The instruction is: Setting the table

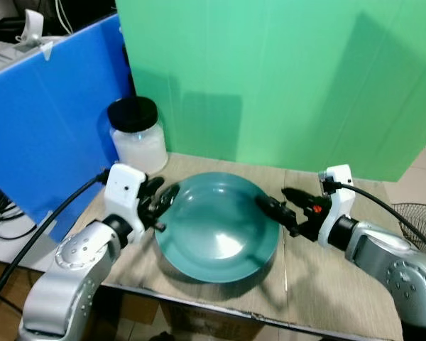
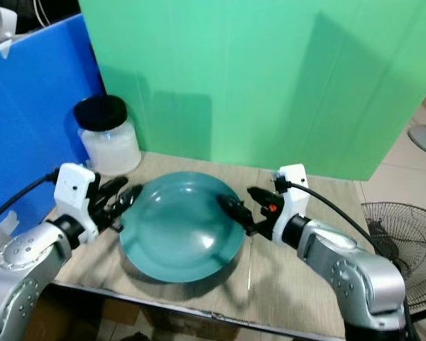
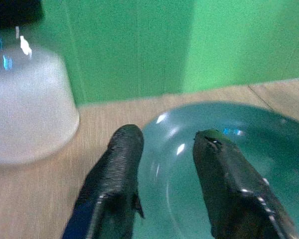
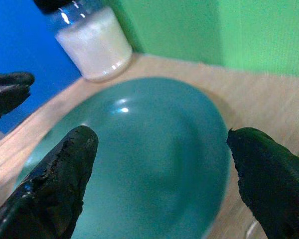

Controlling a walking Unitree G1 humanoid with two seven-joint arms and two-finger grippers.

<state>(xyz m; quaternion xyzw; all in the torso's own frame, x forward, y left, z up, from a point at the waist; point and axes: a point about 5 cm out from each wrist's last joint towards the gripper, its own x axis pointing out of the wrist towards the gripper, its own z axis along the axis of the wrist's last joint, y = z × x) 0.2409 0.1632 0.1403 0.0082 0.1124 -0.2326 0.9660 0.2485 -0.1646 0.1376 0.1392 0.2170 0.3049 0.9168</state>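
Note:
A teal plate (image 1: pixel 220 238) lies in the middle of the wooden table (image 1: pixel 341 284). My left gripper (image 1: pixel 163 190) is at the plate's left rim and stands open. In the left wrist view, one finger (image 3: pixel 122 154) is over the bare wood and the other over the plate (image 3: pixel 259 144), with the rim between them. My right gripper (image 1: pixel 278 203) is at the plate's right rim, open wide. Its two fingers (image 4: pixel 74 154) spread across the plate (image 4: pixel 154 149) in the right wrist view. Neither gripper holds anything.
A clear jar (image 1: pixel 137 138) with white contents and a black lid stands at the table's back left, close to the left gripper. A green board (image 1: pixel 284 78) walls the back and a blue board (image 1: pixel 42 121) the left. A wire fan (image 1: pixel 415 220) sits on the floor at right.

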